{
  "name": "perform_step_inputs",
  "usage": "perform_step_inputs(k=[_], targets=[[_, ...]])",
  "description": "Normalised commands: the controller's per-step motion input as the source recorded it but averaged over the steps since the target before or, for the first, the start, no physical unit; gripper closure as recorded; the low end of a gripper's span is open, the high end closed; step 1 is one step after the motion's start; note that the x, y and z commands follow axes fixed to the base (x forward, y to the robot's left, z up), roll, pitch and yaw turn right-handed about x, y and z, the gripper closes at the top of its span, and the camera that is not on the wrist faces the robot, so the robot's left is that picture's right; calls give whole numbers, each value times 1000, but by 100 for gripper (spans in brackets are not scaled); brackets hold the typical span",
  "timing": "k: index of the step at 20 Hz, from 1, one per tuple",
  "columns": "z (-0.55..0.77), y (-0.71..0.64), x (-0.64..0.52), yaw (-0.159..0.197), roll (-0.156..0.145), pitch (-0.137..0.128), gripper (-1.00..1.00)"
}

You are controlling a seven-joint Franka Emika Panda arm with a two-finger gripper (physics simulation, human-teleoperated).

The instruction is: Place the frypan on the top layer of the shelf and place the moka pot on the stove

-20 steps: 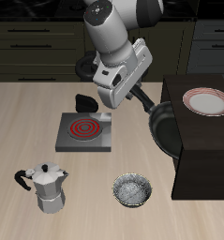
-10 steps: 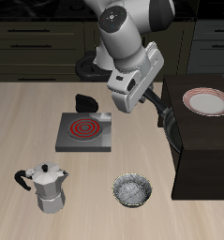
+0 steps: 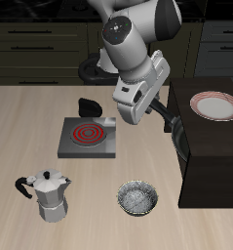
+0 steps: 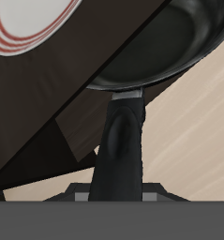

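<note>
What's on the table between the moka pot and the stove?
Nothing: in the exterior view, only bare tabletop separates the moka pot from the stove. The small silvery bowl sits off to the side.

The frypan [image 4: 165, 42], its handle toward the gripper, hangs beside the shelf [image 4: 48, 103].

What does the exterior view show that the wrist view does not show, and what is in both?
Only the exterior view shows the stove, the moka pot, the small patterned bowl and the robot arm. Only the wrist view shows the frypan close up, with its rim and the joint of its handle over the shelf's edge. Both show the frypan, the shelf and the white plate on it.
</note>
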Motion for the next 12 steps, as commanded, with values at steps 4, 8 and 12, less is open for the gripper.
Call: perform_step_inputs(k=[4, 8, 12], targets=[[-119, 181, 25, 9, 15, 10, 100], [-67, 297, -113, -14, 44, 0, -100], [11, 142, -89, -18, 35, -9, -100]])
